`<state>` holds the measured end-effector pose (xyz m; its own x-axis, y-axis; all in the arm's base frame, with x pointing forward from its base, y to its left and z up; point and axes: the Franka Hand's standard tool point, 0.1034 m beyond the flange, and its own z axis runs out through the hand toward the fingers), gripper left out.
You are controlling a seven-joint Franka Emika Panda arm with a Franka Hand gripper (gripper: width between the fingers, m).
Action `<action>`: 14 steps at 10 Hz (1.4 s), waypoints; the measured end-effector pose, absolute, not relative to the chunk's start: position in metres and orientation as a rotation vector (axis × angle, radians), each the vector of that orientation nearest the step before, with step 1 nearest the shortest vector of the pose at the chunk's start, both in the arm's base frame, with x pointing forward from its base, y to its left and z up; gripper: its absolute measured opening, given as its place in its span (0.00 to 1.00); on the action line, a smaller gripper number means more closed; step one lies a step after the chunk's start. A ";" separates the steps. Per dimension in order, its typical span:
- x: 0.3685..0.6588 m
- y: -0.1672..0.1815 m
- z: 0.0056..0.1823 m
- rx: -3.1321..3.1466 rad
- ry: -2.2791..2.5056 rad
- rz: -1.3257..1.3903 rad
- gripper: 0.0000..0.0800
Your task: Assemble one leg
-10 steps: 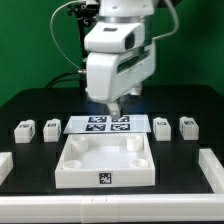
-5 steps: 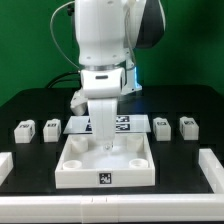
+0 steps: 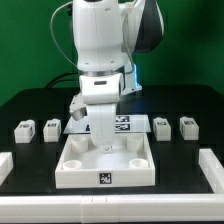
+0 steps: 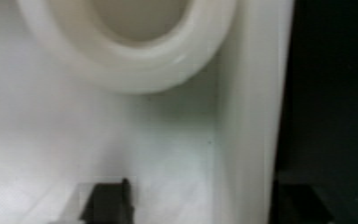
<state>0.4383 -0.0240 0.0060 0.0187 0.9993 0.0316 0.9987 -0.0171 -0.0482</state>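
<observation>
Your jaws are hanging low inside the tray (image 3: 75, 172); open or closed, you cannot tell. On the table (image 3: 25, 105), two legs are sitting at their 9 o'clock and two more at 3 o'clock, all apart from them.

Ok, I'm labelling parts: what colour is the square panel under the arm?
White panel, one black-and-white square tag on its front wall; exterior view shows it best.

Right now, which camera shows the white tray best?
The exterior view: nearly the whole tray shows; the arm hides its back middle. The wrist view shows just one blurred socket and a wall, close up.
</observation>
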 end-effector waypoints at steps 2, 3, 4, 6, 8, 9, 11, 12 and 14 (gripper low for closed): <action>0.438 -0.024 0.006 -2.201 -2.161 0.018 0.11; 0.441 -0.024 0.007 -2.206 -2.167 0.006 0.07; 0.441 -0.024 0.007 -2.207 -2.168 0.005 0.07; 0.441 -0.024 0.007 -2.209 -2.169 0.002 0.07; 0.442 -0.024 0.008 -2.209 -2.170 0.000 0.07; 0.443 -0.023 0.008 -2.211 -2.170 -0.002 0.07; 0.464 0.002 0.009 -2.179 -2.205 -0.053 0.07; 0.478 0.018 0.008 -2.193 -2.185 -0.082 0.07; 0.502 0.046 0.011 -2.212 -2.149 -0.117 0.07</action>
<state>0.5019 0.0460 0.0107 0.0282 0.9953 0.0929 0.9995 -0.0296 0.0129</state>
